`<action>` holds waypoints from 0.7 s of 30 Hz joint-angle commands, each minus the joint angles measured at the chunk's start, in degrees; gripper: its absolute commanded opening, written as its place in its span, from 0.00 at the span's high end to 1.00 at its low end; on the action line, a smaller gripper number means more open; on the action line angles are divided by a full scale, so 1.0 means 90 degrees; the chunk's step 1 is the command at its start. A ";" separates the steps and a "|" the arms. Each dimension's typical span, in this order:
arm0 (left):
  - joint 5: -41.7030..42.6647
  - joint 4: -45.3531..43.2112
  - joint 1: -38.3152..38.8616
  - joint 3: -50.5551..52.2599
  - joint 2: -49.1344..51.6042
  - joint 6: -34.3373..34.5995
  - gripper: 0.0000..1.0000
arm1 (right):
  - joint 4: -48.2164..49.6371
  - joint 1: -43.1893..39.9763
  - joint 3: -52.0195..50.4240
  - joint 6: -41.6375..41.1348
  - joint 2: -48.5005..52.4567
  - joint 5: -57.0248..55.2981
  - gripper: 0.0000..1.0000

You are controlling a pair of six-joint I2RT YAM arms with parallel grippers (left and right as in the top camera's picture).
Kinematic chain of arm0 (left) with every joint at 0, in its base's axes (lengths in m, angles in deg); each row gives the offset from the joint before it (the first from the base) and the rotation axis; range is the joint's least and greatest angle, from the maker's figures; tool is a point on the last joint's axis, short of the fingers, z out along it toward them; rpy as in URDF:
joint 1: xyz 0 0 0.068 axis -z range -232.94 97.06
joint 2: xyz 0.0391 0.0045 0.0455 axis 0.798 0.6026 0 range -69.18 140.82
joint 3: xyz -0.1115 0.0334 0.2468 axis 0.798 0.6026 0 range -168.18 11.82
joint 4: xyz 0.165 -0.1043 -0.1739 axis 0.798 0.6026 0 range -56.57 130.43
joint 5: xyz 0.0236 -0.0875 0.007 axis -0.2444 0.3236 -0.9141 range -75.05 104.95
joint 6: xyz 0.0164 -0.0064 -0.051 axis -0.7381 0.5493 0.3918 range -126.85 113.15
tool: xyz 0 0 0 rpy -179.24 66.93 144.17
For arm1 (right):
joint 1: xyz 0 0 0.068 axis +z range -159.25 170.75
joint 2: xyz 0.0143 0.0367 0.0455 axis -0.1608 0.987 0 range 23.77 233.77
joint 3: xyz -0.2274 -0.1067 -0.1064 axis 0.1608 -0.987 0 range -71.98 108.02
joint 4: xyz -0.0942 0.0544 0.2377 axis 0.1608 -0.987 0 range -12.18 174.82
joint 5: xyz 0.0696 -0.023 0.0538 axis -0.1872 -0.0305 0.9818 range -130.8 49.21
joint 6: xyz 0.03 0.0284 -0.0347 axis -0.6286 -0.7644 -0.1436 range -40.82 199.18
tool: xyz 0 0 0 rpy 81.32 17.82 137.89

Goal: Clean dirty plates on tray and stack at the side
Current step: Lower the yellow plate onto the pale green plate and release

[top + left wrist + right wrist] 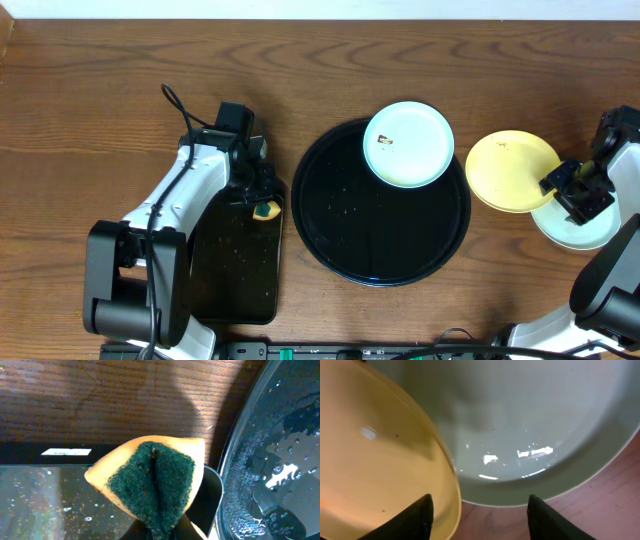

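The right tool [480, 502] is standing with its jaws well apart, gripping nothing; the rim of the yellow plate [505, 168] is sitting between its fingers, close to one of them; that plate is lying right of the round tray [330, 255], off it, with its near right edge overlapping a pale blue plate [585, 232] on the worktop [100, 100], so the stack is sitting skewed; on lifting away, a finger could be catching the yellow rim and dragging or tipping the plate off its partner. The left tool [255, 195] is pinching a folded sponge [150, 477] over the rectangular tray [235, 280]; the smeared blue plate [408, 143] is resting at the round tray's far rim, seemingly perched on it; scrubbing it there risks sliding it off.
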 commanded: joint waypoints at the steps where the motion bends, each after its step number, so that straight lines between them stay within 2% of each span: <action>1: 0.0107 -0.0002 -0.0010 0.0056 0.0005 -0.0066 0.93 | 0.0136 0.0032 -0.0078 -0.0002 -0.0019 0.0124 0.44; 4: 0.0107 0.0000 -0.0010 0.0056 0.0005 -0.0063 0.92 | 0.0335 0.0046 -0.0228 -0.0002 -0.0019 0.0197 0.48; 8: 0.0112 0.0000 -0.0010 0.0056 0.0005 -0.0063 0.92 | 0.0668 0.0119 -0.0515 -0.0005 -0.0019 0.0260 0.48; 12: 0.0136 0.0005 -0.0010 0.0056 0.0005 -0.0066 0.93 | 0.0862 0.0158 -0.0709 -0.0007 -0.0019 0.0289 0.55; 16: 0.0272 -0.0005 -0.0010 0.0056 0.0005 -0.0063 0.92 | 0.0933 0.0163 -0.0758 -0.0007 -0.0019 0.0289 0.90; 17: 0.0270 -0.0005 -0.0010 0.0056 0.0005 -0.0066 0.93 | 0.0935 0.0163 -0.0758 -0.0007 -0.0019 0.0289 0.95; 18: 0.0272 -0.0005 -0.0010 0.0056 0.0005 -0.0066 0.93 | 0.0937 0.0163 -0.0758 -0.0007 -0.0019 0.0289 0.99; 21: 0.0272 -0.0005 -0.0010 0.0056 0.0005 -0.0066 0.93 | 0.0935 0.0163 -0.0758 -0.0007 -0.0019 0.0284 0.99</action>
